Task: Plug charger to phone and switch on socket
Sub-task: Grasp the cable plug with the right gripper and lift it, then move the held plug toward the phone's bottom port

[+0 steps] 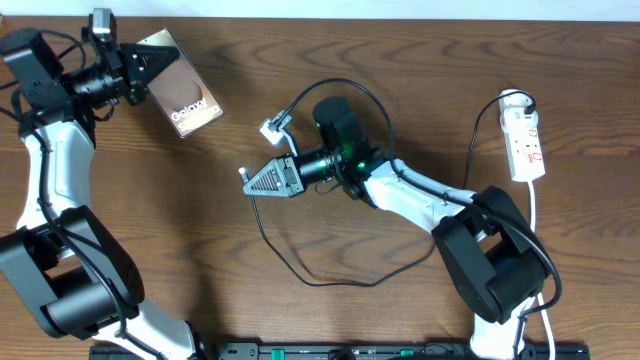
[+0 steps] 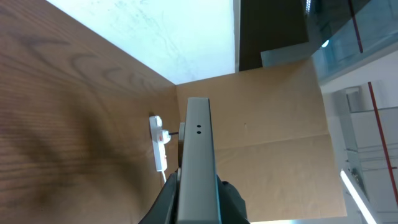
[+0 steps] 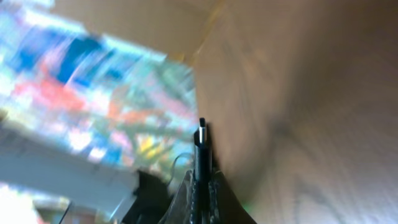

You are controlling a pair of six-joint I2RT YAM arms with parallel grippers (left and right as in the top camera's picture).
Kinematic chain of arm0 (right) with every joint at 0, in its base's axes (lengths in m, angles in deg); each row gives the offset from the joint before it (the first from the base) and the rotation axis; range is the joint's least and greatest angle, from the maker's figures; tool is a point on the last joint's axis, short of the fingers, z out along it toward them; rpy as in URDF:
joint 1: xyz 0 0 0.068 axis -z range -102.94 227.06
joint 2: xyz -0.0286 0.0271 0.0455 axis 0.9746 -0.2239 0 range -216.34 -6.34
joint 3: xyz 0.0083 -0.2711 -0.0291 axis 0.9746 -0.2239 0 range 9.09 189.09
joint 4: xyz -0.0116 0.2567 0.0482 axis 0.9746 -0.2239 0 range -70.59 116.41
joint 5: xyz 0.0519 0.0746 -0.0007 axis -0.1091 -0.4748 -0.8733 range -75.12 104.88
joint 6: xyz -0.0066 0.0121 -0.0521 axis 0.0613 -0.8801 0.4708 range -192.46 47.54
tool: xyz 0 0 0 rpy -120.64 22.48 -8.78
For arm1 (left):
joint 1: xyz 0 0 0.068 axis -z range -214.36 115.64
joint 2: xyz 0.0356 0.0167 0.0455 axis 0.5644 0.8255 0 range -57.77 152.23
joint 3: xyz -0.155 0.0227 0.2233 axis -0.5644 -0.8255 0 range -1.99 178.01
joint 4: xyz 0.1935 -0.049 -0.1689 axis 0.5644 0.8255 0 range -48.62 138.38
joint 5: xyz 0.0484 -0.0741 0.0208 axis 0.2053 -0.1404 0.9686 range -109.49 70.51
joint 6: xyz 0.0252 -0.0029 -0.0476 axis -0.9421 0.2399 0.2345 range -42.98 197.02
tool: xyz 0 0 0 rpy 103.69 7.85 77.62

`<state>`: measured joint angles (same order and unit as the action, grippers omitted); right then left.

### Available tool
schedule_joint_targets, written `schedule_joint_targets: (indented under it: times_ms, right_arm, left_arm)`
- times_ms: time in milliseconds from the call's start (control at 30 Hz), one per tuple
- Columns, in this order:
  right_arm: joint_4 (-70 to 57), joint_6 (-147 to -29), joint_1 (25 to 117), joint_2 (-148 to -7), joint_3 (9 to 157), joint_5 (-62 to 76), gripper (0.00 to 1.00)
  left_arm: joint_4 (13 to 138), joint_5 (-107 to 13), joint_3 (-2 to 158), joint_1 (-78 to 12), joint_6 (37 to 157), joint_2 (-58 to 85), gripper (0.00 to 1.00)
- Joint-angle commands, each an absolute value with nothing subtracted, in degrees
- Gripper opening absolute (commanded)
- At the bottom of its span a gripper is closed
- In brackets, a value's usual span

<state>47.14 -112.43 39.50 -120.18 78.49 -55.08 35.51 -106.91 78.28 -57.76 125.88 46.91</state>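
My left gripper [image 1: 148, 62] is shut on one end of the phone [image 1: 186, 97], a dark slab with a brown picture and white text, at the far left. In the left wrist view the phone's grey edge [image 2: 198, 149] runs straight out from the jaws [image 2: 198, 190]. My right gripper [image 1: 257, 178] at mid-table is shut on the charger [image 1: 330, 280], with the slim plug tip [image 1: 243, 175] sticking out leftward, well short of the phone. The tip [image 3: 202, 132] also shows ahead of the jaws [image 3: 203, 183]. The socket [image 1: 526, 143] lies at the far right and shows in the left wrist view [image 2: 160, 142].
The black cable loops over the table between my right arm and the front edge. Its connector end [image 1: 272, 127] is held in my right gripper. The socket's white cord [image 1: 538, 215] runs toward the front edge past the right arm's base.
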Motion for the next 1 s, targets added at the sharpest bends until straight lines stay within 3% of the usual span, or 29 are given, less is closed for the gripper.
schedule_joint_targets:
  times_ms: [0, 967]
  right_arm:
    - [52.47, -111.62, 39.52, -119.92, 78.82, -66.35, 0.01]
    - [66.4, -117.06, 44.0, -119.92, 78.82, -63.08, 0.01]
  left_arm:
    - [35.25, -109.55, 78.78, -56.71, 124.77, 46.84, 0.07]
    - [35.23, -109.55, 78.78, -48.01, 116.44, 46.84, 0.07]
